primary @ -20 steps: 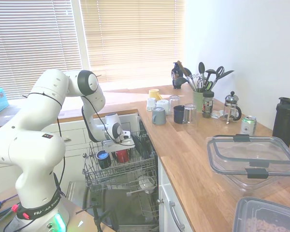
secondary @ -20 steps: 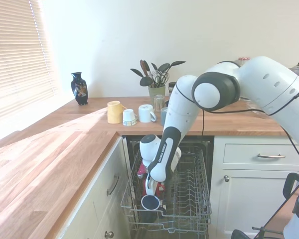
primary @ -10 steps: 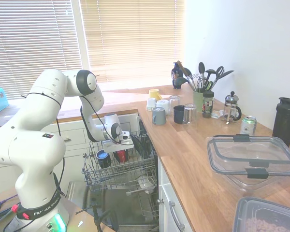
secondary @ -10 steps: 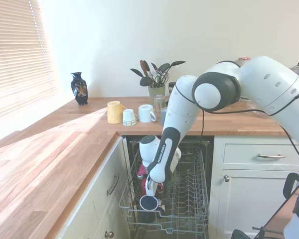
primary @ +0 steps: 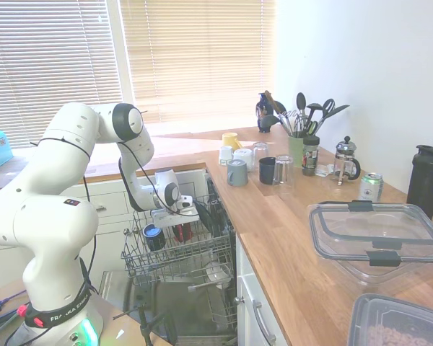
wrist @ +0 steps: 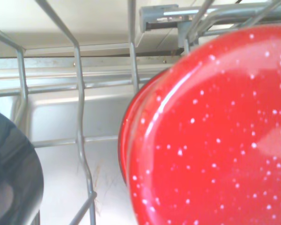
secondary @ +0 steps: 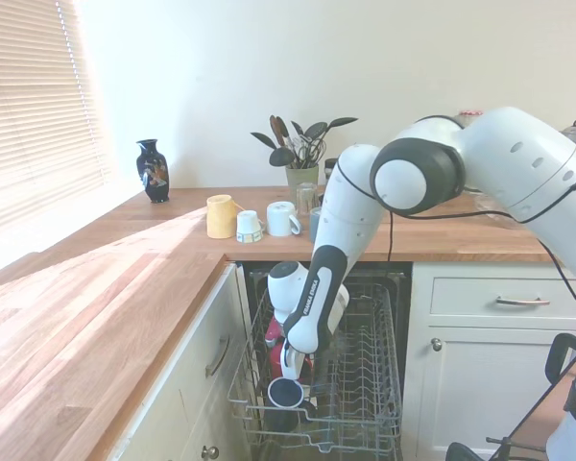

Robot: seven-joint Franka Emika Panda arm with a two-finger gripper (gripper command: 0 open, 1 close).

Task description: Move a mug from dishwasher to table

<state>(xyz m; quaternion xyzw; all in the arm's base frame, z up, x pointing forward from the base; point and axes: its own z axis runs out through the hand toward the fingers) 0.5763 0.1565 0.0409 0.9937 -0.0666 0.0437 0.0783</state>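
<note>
The red mug stands in the dishwasher's pulled-out grey wire rack, next to a dark mug with a blue inside. My gripper reaches down into the rack right at the red mug, partly hiding it. In the wrist view the mug's glossy, white-speckled red surface fills the right side, very close. The wooden table runs along the right above the dishwasher.
The dark mug sits at the rack's front and shows in the wrist view with rack wires beside it. Cups, a utensil jar, a French press and plastic boxes stand on the table.
My gripper has hardly moved at the red mug. The mugs have shifted slightly with the rack.
</note>
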